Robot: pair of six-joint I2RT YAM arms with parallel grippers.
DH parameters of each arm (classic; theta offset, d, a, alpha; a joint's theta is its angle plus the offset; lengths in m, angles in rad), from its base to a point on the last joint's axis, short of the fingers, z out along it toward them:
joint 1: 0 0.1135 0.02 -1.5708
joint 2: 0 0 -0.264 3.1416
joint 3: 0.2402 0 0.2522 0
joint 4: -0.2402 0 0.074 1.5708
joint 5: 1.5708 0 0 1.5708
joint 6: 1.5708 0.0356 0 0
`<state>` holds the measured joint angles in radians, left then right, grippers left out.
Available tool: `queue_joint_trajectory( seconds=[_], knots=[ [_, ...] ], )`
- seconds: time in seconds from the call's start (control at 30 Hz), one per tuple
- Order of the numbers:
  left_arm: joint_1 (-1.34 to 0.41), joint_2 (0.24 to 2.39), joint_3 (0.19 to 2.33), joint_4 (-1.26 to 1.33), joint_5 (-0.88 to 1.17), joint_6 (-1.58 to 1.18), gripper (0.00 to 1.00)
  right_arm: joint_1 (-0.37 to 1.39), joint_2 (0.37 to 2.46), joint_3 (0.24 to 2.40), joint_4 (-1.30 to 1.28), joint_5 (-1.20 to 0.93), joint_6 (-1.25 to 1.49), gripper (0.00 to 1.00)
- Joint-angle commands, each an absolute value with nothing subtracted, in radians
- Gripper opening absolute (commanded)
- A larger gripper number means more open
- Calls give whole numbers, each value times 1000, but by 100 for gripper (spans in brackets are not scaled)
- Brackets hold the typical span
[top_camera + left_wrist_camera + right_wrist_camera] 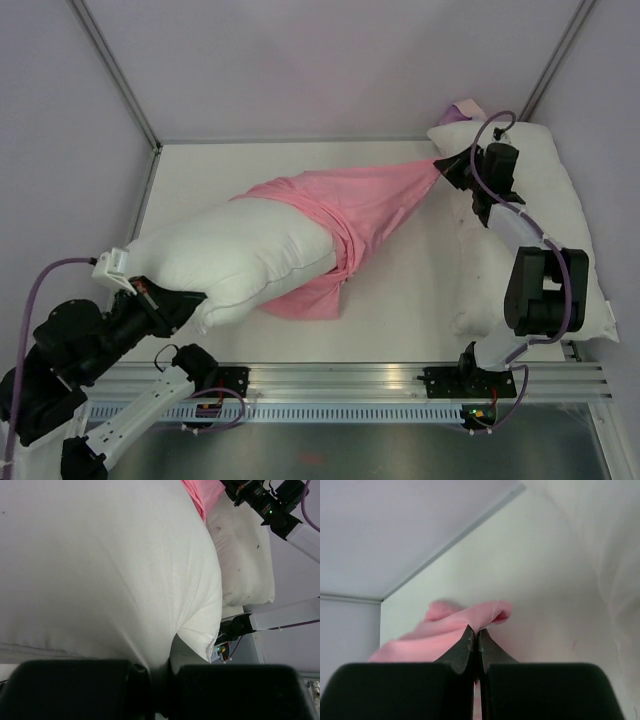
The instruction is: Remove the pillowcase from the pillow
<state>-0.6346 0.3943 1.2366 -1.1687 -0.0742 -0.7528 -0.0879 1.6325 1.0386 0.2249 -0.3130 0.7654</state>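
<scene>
Tightly, right hand [475, 632] pinches pillowcase [450, 620].

The pillowcase [360, 200] is pink cloth, matt and creased; the pillow [240, 262] is white cloth, matt and smooth. The table [410, 290] looks smooth, matt white, the rail [340, 377] bare metal with a dull sheen, the right hand [476, 642] matt black plastic.

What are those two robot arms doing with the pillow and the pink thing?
They are taking a pink pillowcase off a white pillow. The left pincer is shut on the pillow's near corner. The right pincer is shut on the pillowcase's far end, stretching it toward the back right. Most of the pillow is bare; the rest sits inside the bunched case. A spare pillow lies beneath the right arm.
</scene>
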Motion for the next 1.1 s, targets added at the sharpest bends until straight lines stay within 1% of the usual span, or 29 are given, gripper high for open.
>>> queue_joint_trajectory(
  seconds=[0.0, 0.13, 0.3, 0.33, 0.53, 0.67, 0.8, 0.87, 1.07],
  knots=[
    [-630, 370, 1397, -1201, -218, -677, 2, -115, 1595, 1181, 123, -131, 695, 0],
    [-632, 364, 1492, -1284, -267, -673, 2, -138, 1670, 1359, 80, -84, 692, 0],
    [-641, 367, 1607, -1399, -373, -676, 2, -155, 1744, 1498, 54, -22, 704, 0],
    [-643, 367, 1618, -1414, -388, -678, 2, -161, 1776, 1553, 51, -21, 709, 0],
    [-646, 353, 1632, -1521, -474, -684, 2, -164, 1885, 1770, 29, 72, 704, 0],
    [-647, 327, 1663, -1539, -521, -689, 2, -166, 1965, 1920, 8, 121, 703, 0],
    [-649, 313, 1672, -1540, -549, -675, 2, -179, 2113, 2170, -64, 161, 706, 0],
    [-649, 316, 1667, -1540, -564, -667, 2, -198, 2167, 2251, -74, 166, 722, 0],
    [-657, 314, 1646, -1540, -641, -664, 2, -256, 2258, 2370, -57, 209, 742, 1]
  ],
)
